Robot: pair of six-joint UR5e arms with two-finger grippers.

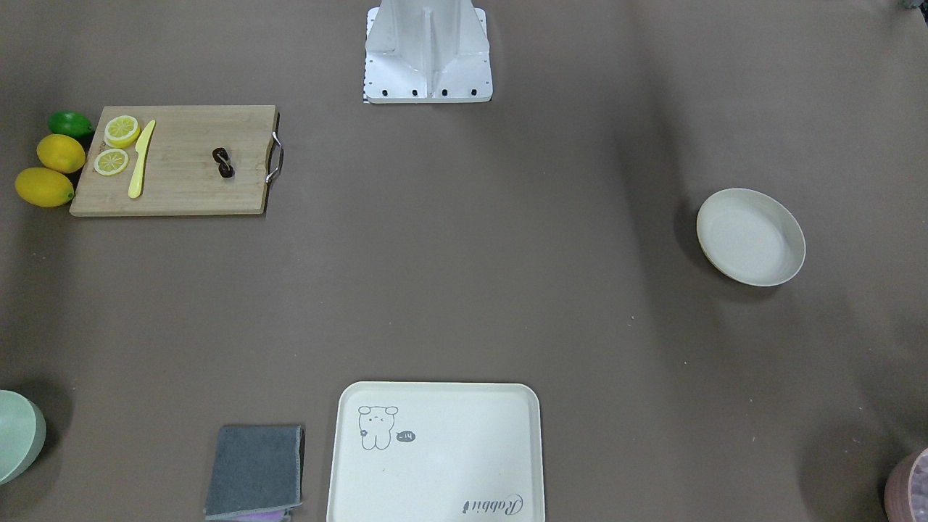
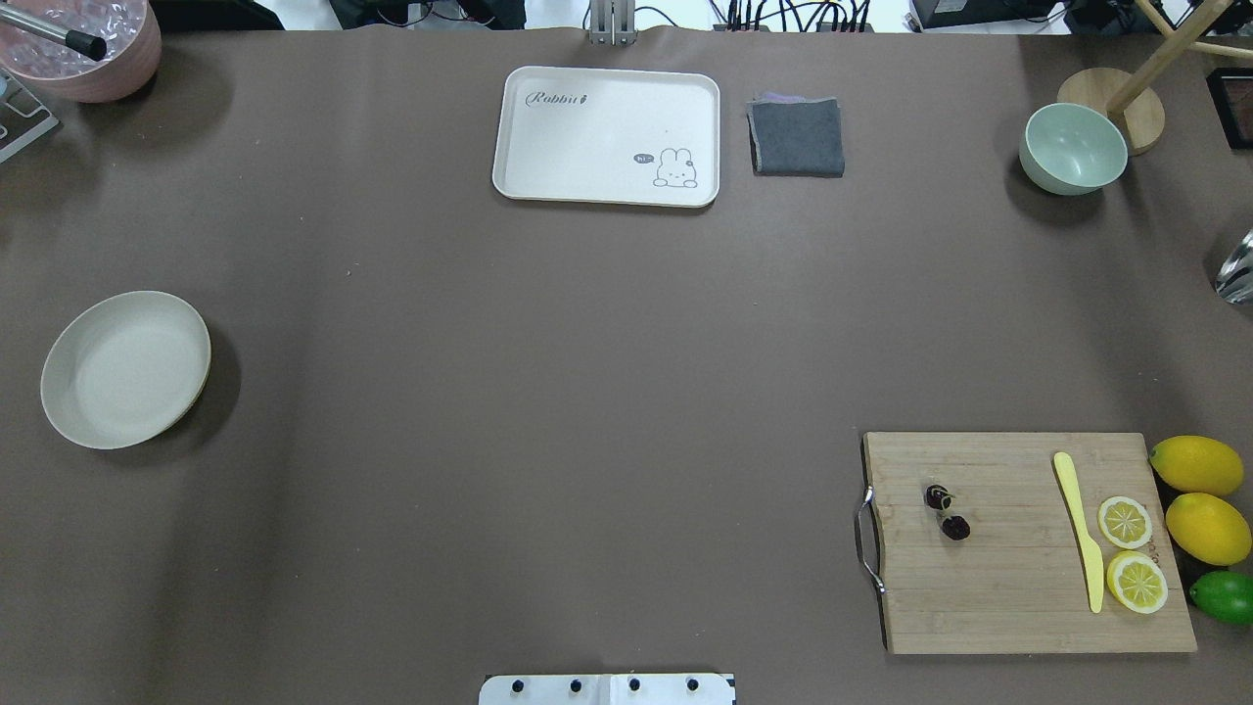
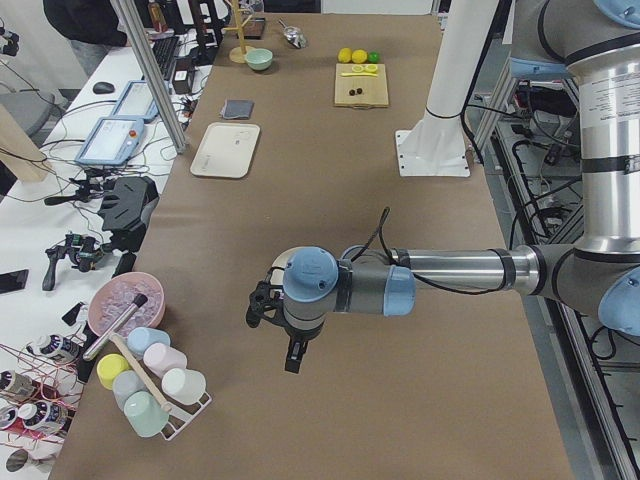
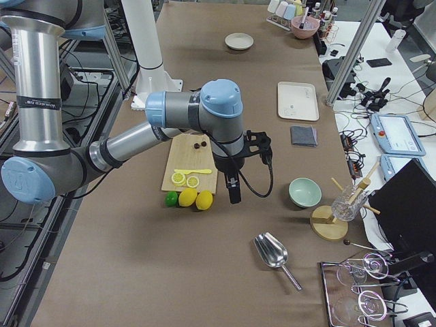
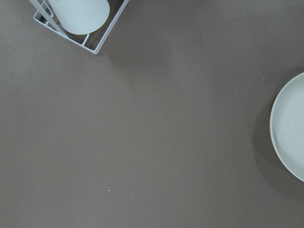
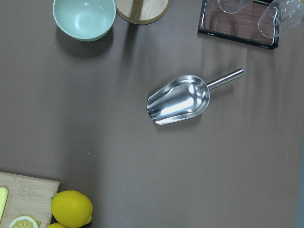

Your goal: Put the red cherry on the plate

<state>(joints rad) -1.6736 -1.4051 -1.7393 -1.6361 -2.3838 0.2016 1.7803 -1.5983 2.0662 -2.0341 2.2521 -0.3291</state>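
Observation:
The red cherry (image 2: pixel 947 511), a dark joined pair, lies on the wooden cutting board (image 2: pixel 1018 607) near its handle end; it also shows in the front view (image 1: pixel 223 162). The plate (image 2: pixel 125 369) sits bare at the table's opposite end, and its rim (image 5: pixel 289 128) cuts into the left wrist view. My left gripper (image 3: pixel 290 360) hangs above the table near the plate. My right gripper (image 4: pixel 234 194) hangs beyond the board's lemon end, well away from the cherry (image 4: pixel 199 145). Whether either gripper is open or shut, I cannot tell.
The board also carries a yellow knife (image 2: pixel 1079 529) and two lemon slices (image 2: pixel 1124 521), with two lemons (image 2: pixel 1196 464) and a lime (image 2: pixel 1224 595) beside it. Farther off are a rabbit tray (image 2: pixel 548 108), grey cloth (image 2: pixel 797 136), green bowl (image 2: pixel 1073 148), metal scoop (image 6: pixel 179 99) and pink bowl (image 2: pixel 117 69).

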